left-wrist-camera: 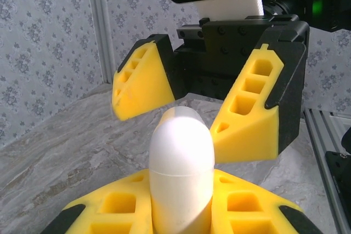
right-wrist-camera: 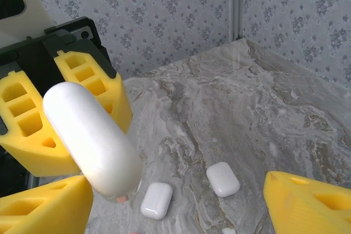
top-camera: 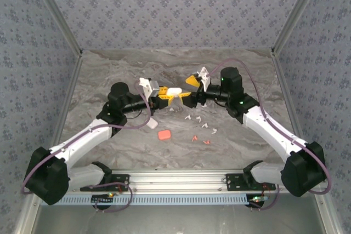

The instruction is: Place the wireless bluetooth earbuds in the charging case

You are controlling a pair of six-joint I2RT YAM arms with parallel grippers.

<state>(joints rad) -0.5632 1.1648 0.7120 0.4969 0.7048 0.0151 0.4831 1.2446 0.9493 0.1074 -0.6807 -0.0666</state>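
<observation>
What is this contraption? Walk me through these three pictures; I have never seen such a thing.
Two robot arms are bolted to a marbled table. One picture looks down from above and behind them; the other two come from a camera on each wrist. The left gripper, with yellow fingers, is shut on a closed white charging case. The right gripper faces it, open. On the table lie tiny white earbuds, two red earbuds, a small red object and two more white cases.
</observation>
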